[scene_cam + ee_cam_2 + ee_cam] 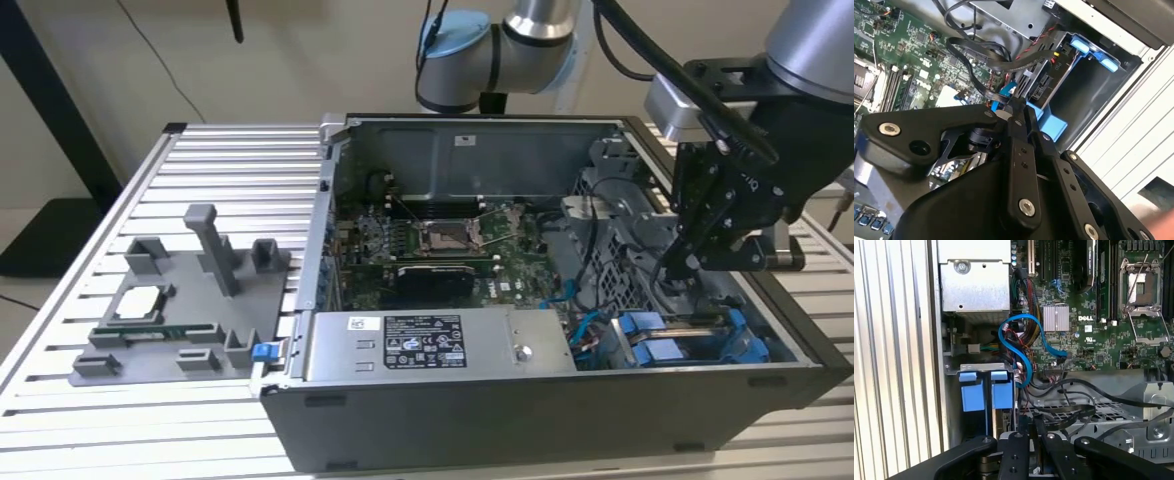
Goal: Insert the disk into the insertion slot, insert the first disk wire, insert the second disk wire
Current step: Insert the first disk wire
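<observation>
Watching the gripper (1015, 107), its fingers pinched narrow on what looks like a black wire (1004, 92). The disk (1054, 72) already sits in its slot (1089, 92); wiring unfinished, I'd judge.

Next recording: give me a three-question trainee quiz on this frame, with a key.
1. True or false: the gripper hangs over the grey fixture tray.
2. The drive carriers in the drive cage are: A red, B blue, C green.
3. Fill in: the grey fixture tray lies at the exterior view's ____ of the computer case.
Key: 1 false, it is down at the drive cage; 2 B; 3 left.
</observation>
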Controlling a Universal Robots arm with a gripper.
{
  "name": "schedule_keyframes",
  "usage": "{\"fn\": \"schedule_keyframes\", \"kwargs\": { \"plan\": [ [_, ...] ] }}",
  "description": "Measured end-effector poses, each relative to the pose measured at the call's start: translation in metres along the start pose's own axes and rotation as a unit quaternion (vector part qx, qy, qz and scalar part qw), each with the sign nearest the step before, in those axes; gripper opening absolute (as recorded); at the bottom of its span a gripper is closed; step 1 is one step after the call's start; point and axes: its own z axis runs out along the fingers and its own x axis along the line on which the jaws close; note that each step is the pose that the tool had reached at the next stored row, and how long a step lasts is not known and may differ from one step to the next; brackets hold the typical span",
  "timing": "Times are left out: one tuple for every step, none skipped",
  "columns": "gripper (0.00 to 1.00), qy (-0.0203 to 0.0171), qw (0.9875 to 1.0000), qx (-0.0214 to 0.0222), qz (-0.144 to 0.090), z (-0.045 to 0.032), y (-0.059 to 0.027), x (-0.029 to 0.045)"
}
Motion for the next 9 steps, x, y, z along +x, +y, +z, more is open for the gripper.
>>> {"fn": "schedule_keyframes", "kwargs": {
  "plan": [
    [0.00, 0.0000, 1.0000, 0.0000, 0.000, 0.0000, 0.0000, 0.0000],
    [0.00, 0.0000, 1.0000, 0.0000, 0.000, 0.0000, 0.0000, 0.0000],
    [0.00, 0.0000, 1.0000, 0.0000, 0.000, 0.0000, 0.0000, 0.0000],
    [0.00, 0.0000, 1.0000, 0.0000, 0.000, 0.0000, 0.0000, 0.0000],
    [0.00, 0.0000, 1.0000, 0.0000, 0.000, 0.0000, 0.0000, 0.0000],
    [0.00, 0.0001, 1.0000, 0.0000, 0.000, 0.0000, 0.0000, 0.0000],
    [0.00, 0.0000, 1.0000, 0.0000, 0.000, 0.0004, 0.0000, 0.0000],
    [0.00, -0.0001, 1.0000, 0.0000, 0.000, 0.0011, 0.0000, 0.0002],
    [0.00, 0.0000, 1.0000, 0.0000, 0.000, 0.0016, -0.0001, 0.0008]
  ]
}}
